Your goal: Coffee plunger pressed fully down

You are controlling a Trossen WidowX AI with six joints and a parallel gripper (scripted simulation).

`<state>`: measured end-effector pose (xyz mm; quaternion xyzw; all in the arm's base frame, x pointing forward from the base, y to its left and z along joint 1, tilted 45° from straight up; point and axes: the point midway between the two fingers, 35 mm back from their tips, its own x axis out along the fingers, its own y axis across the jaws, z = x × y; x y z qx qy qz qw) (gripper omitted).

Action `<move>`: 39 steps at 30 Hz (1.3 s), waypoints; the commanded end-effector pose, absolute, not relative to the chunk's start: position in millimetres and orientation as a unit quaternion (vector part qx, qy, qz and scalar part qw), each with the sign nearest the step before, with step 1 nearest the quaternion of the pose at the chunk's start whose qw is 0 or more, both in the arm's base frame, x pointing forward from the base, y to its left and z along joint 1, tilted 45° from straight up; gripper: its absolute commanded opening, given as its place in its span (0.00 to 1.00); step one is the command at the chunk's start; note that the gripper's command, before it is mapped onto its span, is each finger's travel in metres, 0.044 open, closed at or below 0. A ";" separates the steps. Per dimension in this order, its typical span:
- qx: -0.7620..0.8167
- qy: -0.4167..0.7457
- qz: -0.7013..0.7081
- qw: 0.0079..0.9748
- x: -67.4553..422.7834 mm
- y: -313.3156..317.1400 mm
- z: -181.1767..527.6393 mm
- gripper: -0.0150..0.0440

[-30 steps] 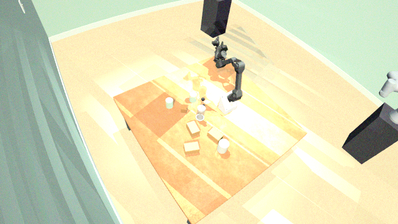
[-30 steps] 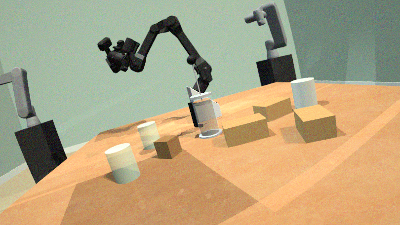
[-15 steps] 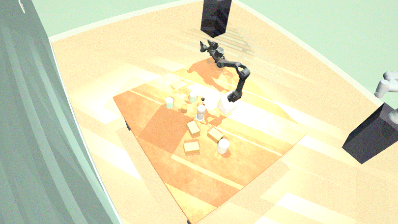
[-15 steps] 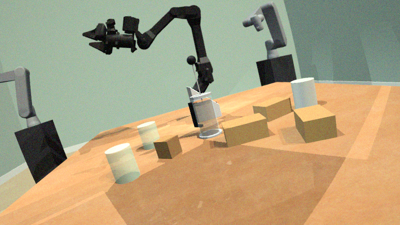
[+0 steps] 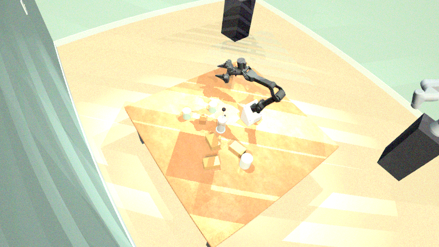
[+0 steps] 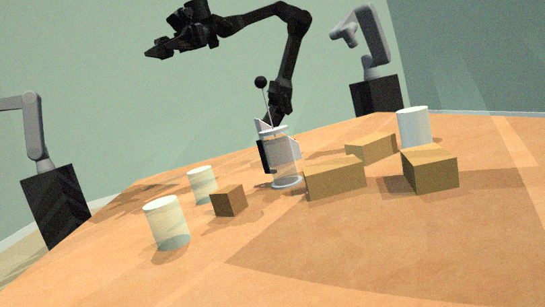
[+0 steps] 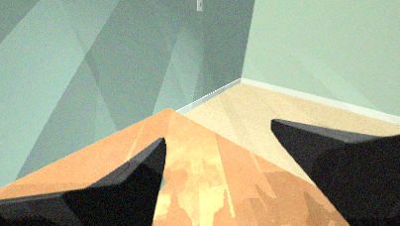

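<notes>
On the orange wooden table (image 6: 381, 248) stood three pale cylinders (image 6: 166, 222), four tan blocks (image 6: 334, 176) and one clear glass coffee press (image 6: 281, 159) with a black side handle. The press stood near the table's middle, just at nine o'clock of the nearest tan block in the exterior view. Its long axis ran roughly upright, and its thin rod pointed toward twelve o'clock, ending in a black ball knob (image 6: 260, 81) well above the lid. The black gripper (image 6: 157, 52) hung high, well apart from the knob at about ten o'clock, fingers spread wide on nothing.
</notes>
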<state>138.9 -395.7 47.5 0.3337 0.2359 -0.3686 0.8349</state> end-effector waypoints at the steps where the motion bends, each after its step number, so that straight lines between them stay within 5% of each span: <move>1: 0.344 0.252 -0.270 0.863 166.7 -348.7 68.8 1.00; 11: 0.392 0.229 -0.017 0.891 215.1 -213.2 143.6 1.00; 39: 0.392 0.230 -0.013 0.891 236.8 -167.8 92.6 1.00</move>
